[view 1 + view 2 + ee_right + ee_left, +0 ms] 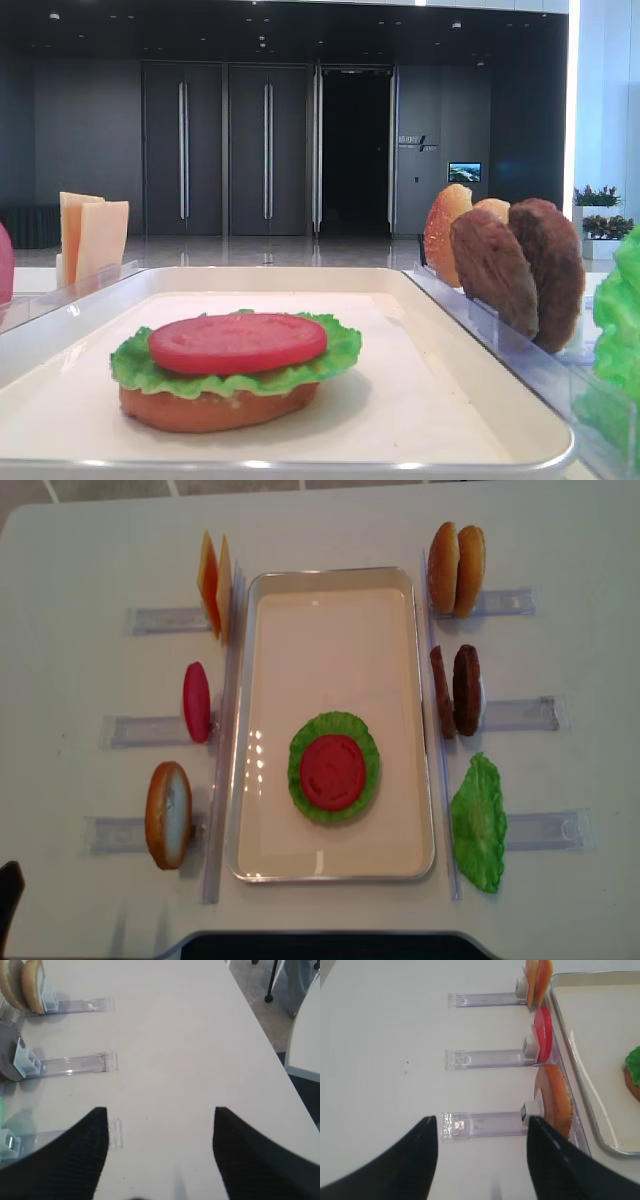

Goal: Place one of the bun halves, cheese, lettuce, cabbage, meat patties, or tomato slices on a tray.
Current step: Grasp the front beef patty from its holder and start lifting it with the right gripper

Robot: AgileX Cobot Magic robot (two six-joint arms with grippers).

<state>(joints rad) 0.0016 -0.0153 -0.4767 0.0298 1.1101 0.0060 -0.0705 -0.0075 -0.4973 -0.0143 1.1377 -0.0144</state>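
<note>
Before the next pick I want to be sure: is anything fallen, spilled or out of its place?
Nothing stands out. The stack of bun, lettuce and tomato sits flat on the tray; the patties stand upright in their rack.

Under the lettuce [334, 768] and tomato slice [333, 770], the bun base [215, 408] hides from overhead view.

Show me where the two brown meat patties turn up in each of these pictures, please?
Low front view: the meat patties stand on edge at right, beside the tray.
Overhead view: right of the tray, middle rack.
Right wrist view: only a dark edge at far left, probably them.
Left wrist view: not in it.
Shared landmark: the clear rack holding them, also seen from the right wrist.
</note>
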